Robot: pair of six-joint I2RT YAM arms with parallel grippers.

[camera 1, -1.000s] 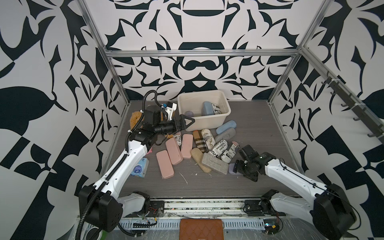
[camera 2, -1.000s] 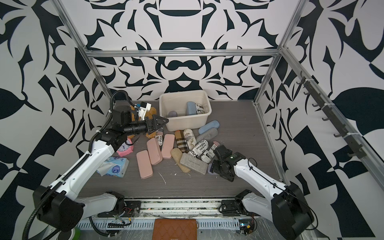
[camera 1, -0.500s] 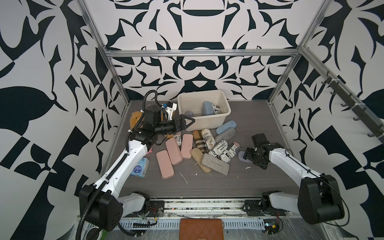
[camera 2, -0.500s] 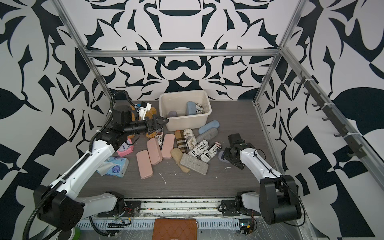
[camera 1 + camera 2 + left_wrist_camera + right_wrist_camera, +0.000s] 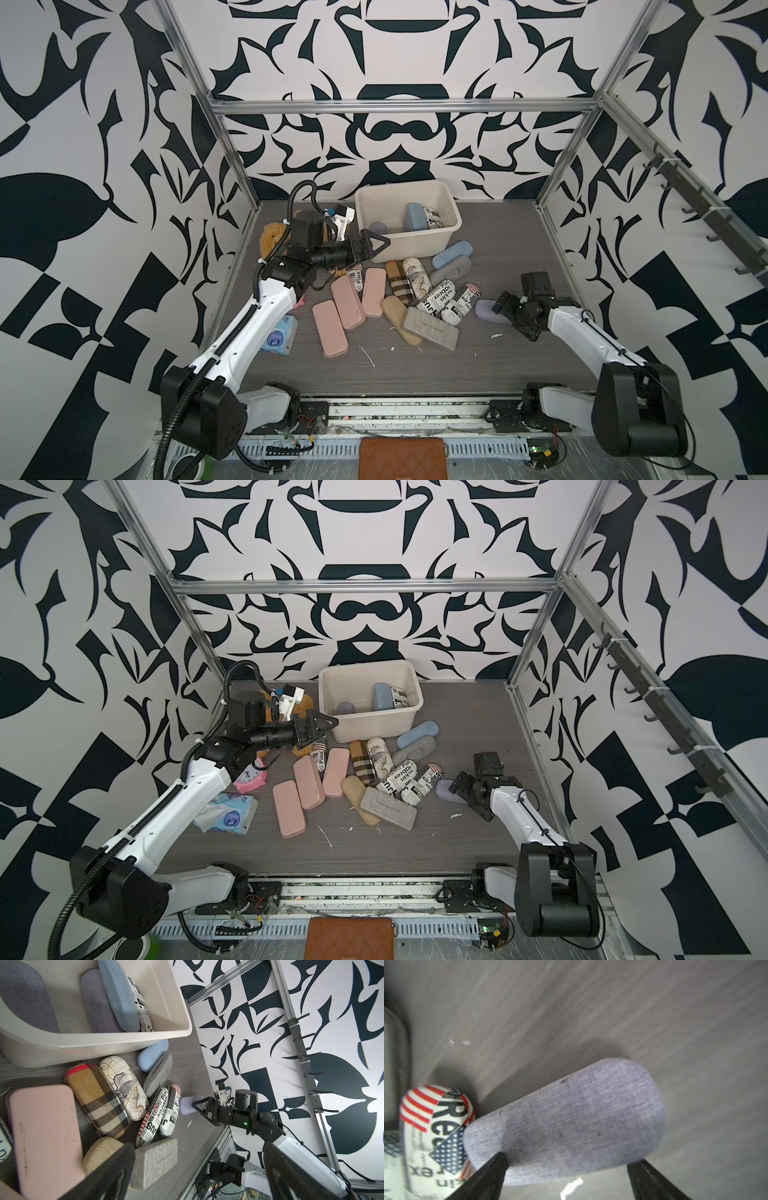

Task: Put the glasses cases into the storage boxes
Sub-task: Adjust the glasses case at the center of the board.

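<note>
The cream storage box (image 5: 409, 245) stands at the back and holds a light blue case (image 5: 413, 216), a newspaper-print case (image 5: 432, 216) and a lilac-grey case (image 5: 378, 227). Several glasses cases lie piled in front of it: pink (image 5: 348, 296), plaid (image 5: 397, 278), newspaper-print (image 5: 436, 297), tan (image 5: 399, 318) and grey felt (image 5: 430, 333). A lilac case (image 5: 488, 309) lies flat at the pile's right. My right gripper (image 5: 508, 318) is open, its jaws straddling that case's near end (image 5: 571, 1122) without pinching it. My left gripper (image 5: 370, 245) hovers open and empty at the box's front left corner.
A blue-white tissue packet (image 5: 280, 340) and a pink alarm clock (image 5: 249, 779) lie under my left arm. A brown fuzzy thing (image 5: 272, 237) sits at the back left. A brown quilted wallet (image 5: 402, 457) lies beyond the front rail. Metal frame posts bound the table.
My right arm has swung from the front of the pile round to its right side. The lilac case moved back with it, and the jaws now stand wider. The left arm is still.
</note>
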